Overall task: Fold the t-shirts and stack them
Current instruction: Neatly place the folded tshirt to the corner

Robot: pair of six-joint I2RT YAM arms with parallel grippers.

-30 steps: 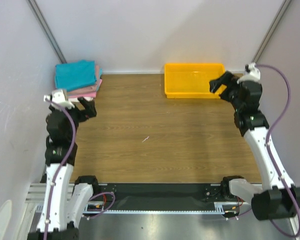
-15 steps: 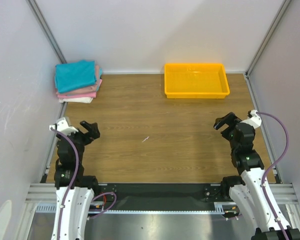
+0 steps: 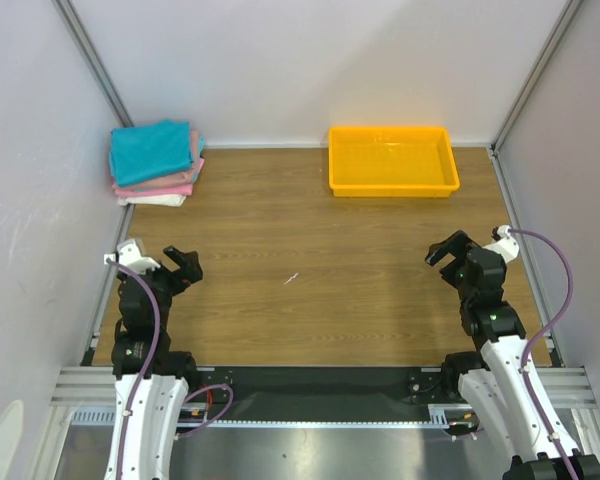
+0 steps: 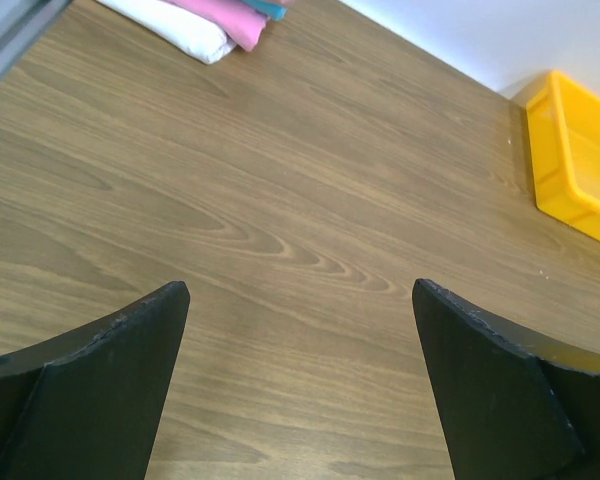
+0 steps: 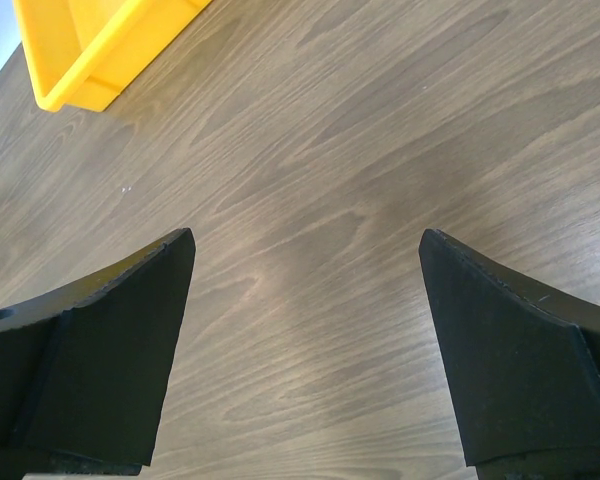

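Observation:
The t-shirts lie folded in one stack in the far left corner: a teal-blue one (image 3: 152,150) on top, pink ones (image 3: 172,185) under it and a white one (image 3: 160,199) at the bottom. The left wrist view catches only the stack's white (image 4: 175,20), pink and teal-blue edges. My left gripper (image 3: 180,268) hovers open near the table's front left, far from the stack, with nothing between its fingers. My right gripper (image 3: 448,250) is open and empty at the front right. Bare wood shows between the left gripper's (image 4: 300,290) and the right gripper's (image 5: 307,235) fingers.
A yellow plastic tray (image 3: 390,188) stands at the back right against the wall; it also shows in the left wrist view as the yellow tray (image 4: 580,160) and in the right wrist view as the tray (image 5: 90,50). White walls enclose the wooden table (image 3: 310,270) on three sides.
Both arms have drawn back from the far side toward the near edge, the left from beside the stack, the right from beside the tray. Both grippers stayed open.

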